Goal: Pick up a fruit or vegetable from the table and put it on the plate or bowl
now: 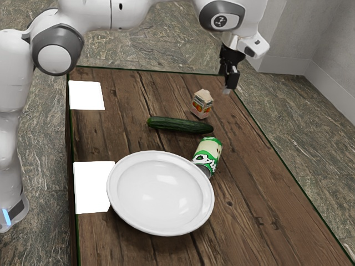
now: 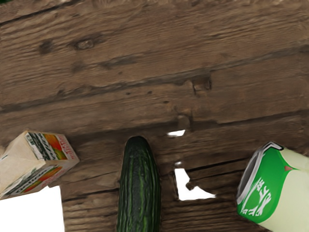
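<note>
A dark green cucumber (image 1: 180, 125) lies on the wooden table, lengthwise across it, just beyond a large empty white plate (image 1: 161, 191). My gripper (image 1: 229, 83) hangs in the air over the table's far right corner, above and to the exterior view's right of the cucumber. Its fingers stand open with nothing between them. In the wrist view the cucumber (image 2: 139, 186) lies below the hand, between a small carton (image 2: 34, 162) and a can (image 2: 273, 186).
A small juice carton (image 1: 202, 104) stands just behind the cucumber. A green and cream can (image 1: 208, 156) lies on its side beside the plate's far right rim. Two white patches (image 1: 86, 95) (image 1: 93, 187) lie along the table's left edge.
</note>
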